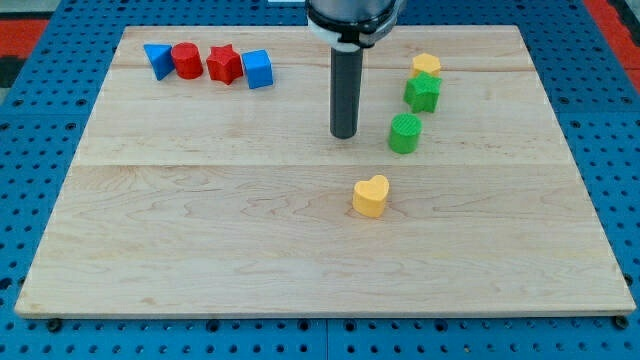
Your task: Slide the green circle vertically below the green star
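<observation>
Yellow heart [370,196] sits closest to us, alone on the wooden tabletop [200,220]. Up the view's right: green circle [404,133], just below and slightly left of the green star [423,93]. My tip [344,134] stands just left of the circle, apart from it; this tool is a bare rod, holding nothing. Circle looks light, stiff, prone to roll off a push, so press its left flank squarely. Plenty of open board rightward before the edge.

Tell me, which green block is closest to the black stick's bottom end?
The green circle block. It sits just to the view's right of my tip, while the green star block lies farther off, toward the view's top right.
</observation>
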Robot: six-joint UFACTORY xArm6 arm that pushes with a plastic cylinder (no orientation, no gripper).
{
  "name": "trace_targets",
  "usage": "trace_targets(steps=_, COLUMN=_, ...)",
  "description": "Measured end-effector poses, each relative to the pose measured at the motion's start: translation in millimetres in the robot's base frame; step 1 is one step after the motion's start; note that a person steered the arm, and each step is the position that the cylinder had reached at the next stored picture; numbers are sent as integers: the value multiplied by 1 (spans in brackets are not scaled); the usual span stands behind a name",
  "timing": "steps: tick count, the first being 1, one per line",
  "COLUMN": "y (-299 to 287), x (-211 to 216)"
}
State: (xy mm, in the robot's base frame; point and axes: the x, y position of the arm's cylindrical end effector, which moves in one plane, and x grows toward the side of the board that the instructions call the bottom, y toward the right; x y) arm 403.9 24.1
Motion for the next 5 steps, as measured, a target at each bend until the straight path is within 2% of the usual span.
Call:
trace_targets(steps=2, y=49, x=28)
trace_targets(steps=4, y=55, x=-2)
trace_targets(steps=5, y=62, x=-2)
